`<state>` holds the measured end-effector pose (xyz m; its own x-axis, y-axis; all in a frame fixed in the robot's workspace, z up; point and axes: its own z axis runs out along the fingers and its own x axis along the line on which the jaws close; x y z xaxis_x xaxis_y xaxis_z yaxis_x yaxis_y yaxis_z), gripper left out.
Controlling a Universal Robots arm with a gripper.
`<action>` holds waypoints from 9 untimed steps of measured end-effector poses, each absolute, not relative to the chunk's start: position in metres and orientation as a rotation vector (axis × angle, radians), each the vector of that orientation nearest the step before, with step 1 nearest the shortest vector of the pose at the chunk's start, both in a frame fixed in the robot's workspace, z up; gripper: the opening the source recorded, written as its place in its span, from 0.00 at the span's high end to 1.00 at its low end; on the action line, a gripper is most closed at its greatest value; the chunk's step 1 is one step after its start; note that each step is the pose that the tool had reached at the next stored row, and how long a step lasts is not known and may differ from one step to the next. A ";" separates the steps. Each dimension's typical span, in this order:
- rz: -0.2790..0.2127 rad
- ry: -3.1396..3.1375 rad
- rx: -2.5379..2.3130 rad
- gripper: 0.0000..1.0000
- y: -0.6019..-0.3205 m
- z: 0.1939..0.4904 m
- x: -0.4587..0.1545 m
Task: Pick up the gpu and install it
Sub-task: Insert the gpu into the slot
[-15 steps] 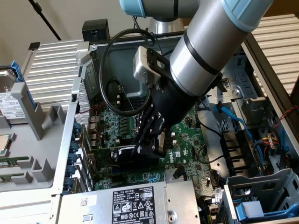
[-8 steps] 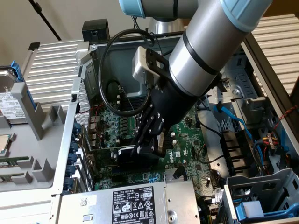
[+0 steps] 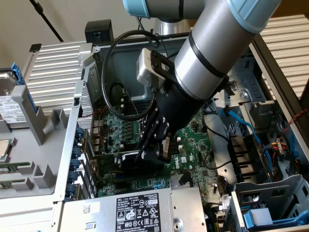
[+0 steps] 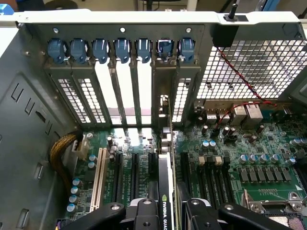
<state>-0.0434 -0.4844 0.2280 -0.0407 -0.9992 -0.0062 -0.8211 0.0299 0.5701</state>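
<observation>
Gripper [image 3: 153, 145] fingers clamped on the gpu [image 4: 165, 191], held edge-on over the motherboard [image 4: 240, 143] slots, bracket toward the case's rear slots at 12 o'clock. Likely light, stiff, fragile; hold by the cooler body, not the board edge.

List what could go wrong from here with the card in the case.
1. The tool is shut on the gpu, which stands edge-on over the motherboard; a slight offset could miss the slot.
2. Its metal end sits tight against the rear slot covers and could snag.
3. The black cable loops beside the arm and might catch.
</observation>
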 end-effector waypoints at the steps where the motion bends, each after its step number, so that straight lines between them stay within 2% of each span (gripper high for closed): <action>1: -0.606 -1.918 1.845 0.74 -0.484 0.228 -0.043; 9: -0.606 -1.918 1.845 0.74 -0.484 0.228 -0.043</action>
